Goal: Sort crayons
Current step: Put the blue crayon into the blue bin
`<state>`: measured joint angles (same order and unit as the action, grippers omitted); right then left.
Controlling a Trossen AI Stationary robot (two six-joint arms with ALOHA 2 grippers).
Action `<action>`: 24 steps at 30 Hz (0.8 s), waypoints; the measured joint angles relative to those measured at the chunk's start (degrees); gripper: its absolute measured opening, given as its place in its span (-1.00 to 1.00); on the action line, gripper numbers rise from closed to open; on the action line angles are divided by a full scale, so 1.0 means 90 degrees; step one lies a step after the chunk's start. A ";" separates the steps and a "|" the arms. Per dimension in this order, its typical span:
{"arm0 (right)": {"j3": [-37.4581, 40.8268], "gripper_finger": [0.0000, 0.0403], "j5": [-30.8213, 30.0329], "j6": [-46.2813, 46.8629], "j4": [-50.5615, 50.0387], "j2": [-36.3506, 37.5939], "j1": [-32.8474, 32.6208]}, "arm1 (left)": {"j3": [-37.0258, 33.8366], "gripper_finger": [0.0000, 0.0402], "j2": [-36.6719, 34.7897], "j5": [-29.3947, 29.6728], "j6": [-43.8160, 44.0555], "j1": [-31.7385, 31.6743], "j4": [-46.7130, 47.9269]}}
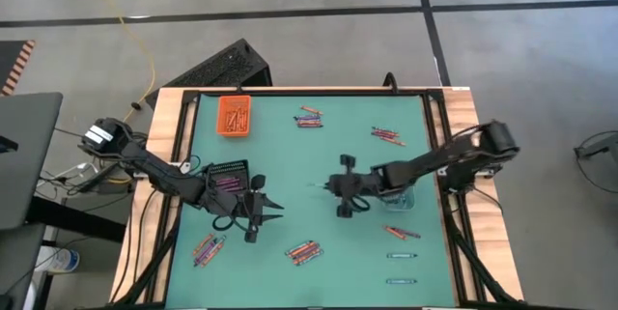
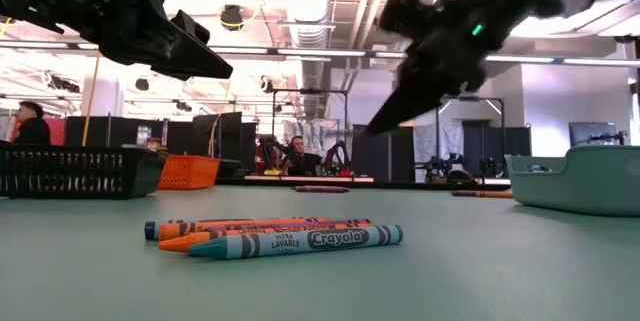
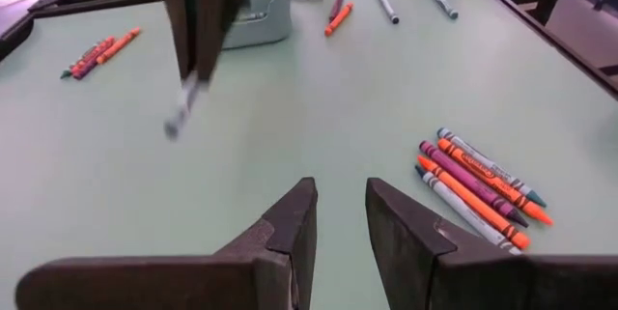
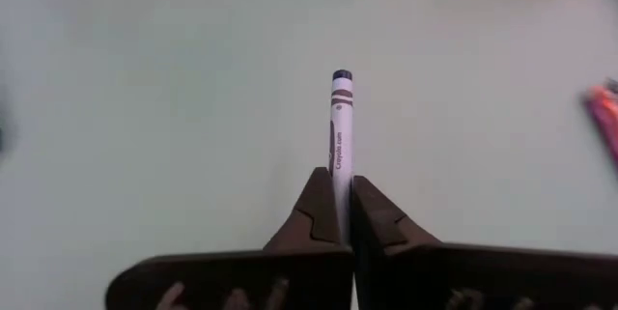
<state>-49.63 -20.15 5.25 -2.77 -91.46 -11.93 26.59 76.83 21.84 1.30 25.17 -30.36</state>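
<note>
Crayon point(image 4: 342, 126), pale wrapper, dark tip: pinched in right end effector point(image 4: 340, 215) above mid-counter point(image 1: 290, 155). Orange tray point(image 1: 233, 116) and black tray point(image 1: 228, 177) already hold crayons. Loose clusters point(image 1: 303, 251) remain scattered; sorting looks partly done. Left end effector point(image 3: 340, 215): fingers apart, empty, beside black tray.

Held crayon point(image 4: 341, 136) lower end hidden between jaws.

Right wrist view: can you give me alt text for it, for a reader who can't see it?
The right hand is shut on a white crayon with a dark tip, which sticks out past its two dark fingers over the pale green table. A pink crayon shows at the edge.
</note>
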 joint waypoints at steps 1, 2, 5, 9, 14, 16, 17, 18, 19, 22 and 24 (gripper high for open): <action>0.0000 -0.98 -0.0152 0.0160 -0.0295 0.0228 -0.0091 | 0.0000 -0.59 -0.0001 -0.0001 0.0034 0.0000 0.0013; -0.0002 -0.98 -0.0319 0.0371 -0.0662 0.0445 -0.0185 | 0.0000 -0.59 -0.0001 -0.0001 0.0051 0.0000 0.0017; -0.0002 -0.98 -0.0871 0.1412 -0.2024 0.1011 -0.0500 | 0.0000 -0.59 -0.0001 -0.0001 0.0099 0.0000 0.0020; -0.0002 -0.99 -0.1387 0.3429 -0.4044 0.1449 -0.0956 | 0.0000 -0.59 -0.0001 -0.0001 0.0097 0.0000 0.0061; -0.0002 -0.99 -0.1532 0.5699 -0.5945 0.1490 -0.1450 | 0.0000 -0.59 0.0000 -0.0001 0.0108 0.0000 0.0059; -0.0002 -0.99 -0.1547 0.6338 -0.6499 0.1449 -0.1599 | 0.0000 -0.59 -0.0001 -0.0001 0.0114 -0.0001 0.0058; -0.0002 -0.98 -0.1504 0.6583 -0.6681 0.1427 -0.1679 | 0.0000 -0.59 -0.0001 -0.0001 0.0117 -0.0002 0.0057; -0.0002 -0.98 -0.1463 0.6801 -0.6826 0.1406 -0.1746 | 0.0000 -0.59 -0.0001 -0.0001 0.0119 -0.0002 0.0057; -0.0002 -0.97 -0.1415 0.6996 -0.6976 0.1398 -0.1812 | 0.0000 -0.59 -0.0001 -0.0001 0.0119 -0.0002 0.0057; -0.0002 -0.97 -0.1237 0.7478 -0.7268 0.1398 -0.1977 | 0.0000 -0.59 -0.0001 0.0010 0.0119 -0.0002 0.0057; -0.0002 -0.97 -0.1223 0.7702 -0.7315 0.1398 -0.2063 | 0.0000 -0.59 0.0000 0.0058 0.0119 -0.0002 0.0057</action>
<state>-49.65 -31.16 74.57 -68.61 -78.87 -30.49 26.59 76.83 22.36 2.37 25.15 -29.85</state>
